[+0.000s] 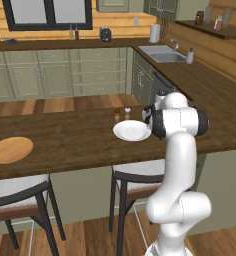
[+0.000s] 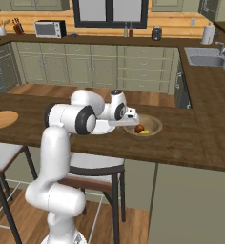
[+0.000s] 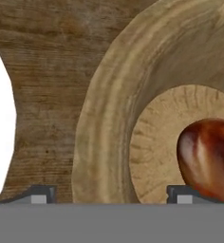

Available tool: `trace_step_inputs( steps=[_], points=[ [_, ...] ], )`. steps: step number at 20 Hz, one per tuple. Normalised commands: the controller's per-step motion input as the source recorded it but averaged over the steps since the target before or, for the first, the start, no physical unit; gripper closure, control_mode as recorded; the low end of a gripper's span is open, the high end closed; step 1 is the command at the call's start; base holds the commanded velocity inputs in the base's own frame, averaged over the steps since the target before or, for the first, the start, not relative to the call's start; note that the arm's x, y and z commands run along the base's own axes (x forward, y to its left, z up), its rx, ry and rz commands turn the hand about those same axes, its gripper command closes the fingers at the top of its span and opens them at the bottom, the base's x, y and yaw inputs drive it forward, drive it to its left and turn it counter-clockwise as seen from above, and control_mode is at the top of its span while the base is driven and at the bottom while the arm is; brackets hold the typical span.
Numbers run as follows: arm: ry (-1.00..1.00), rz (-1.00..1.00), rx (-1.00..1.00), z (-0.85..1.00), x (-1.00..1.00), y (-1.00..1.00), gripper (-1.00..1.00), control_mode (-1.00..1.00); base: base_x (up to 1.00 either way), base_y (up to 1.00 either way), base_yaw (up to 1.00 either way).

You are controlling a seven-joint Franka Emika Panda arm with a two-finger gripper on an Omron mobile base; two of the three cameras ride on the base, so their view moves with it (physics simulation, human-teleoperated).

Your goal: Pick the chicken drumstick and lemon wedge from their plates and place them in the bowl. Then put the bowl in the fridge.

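We look across the dark wood counter point(image 2: 190, 138), where the white arm point(image 2: 66, 119) bends low over the bowl point(image 2: 154, 125) near the counter's front edge. The white plate point(image 1: 132, 130) sits bare just beside the bowl, and the tan plate point(image 1: 10, 149) lies bare well apart at the far left. Inside the bowl we see the drumstick point(image 3: 206, 156) on the bottom, with the lemon point(image 2: 144, 132) next to it. The gripper point(image 3: 111, 192) hangs over the bowl's near wall with its jaws standing wide, one tip outside the rim and one inside, holding nothing. We judge both foods delivered and the bowl grasp now in hand; the next move calls for pinching that thick rim firmly and lifting level toward the fridge.
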Motion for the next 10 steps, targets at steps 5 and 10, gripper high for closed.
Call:
trace_step_inputs(
  steps=[5, 10],
  points=[
    [0.00, 0.00, 0.00, 0.00, 0.00, 0.00, 1.00, -1.00, 0.00, 0.00, 0.00],
    [0.00, 0.00, 0.00, 0.06, 0.00, 0.00, 1.00, -1.00, 0.00, 0.00, 0.00]
  ],
)
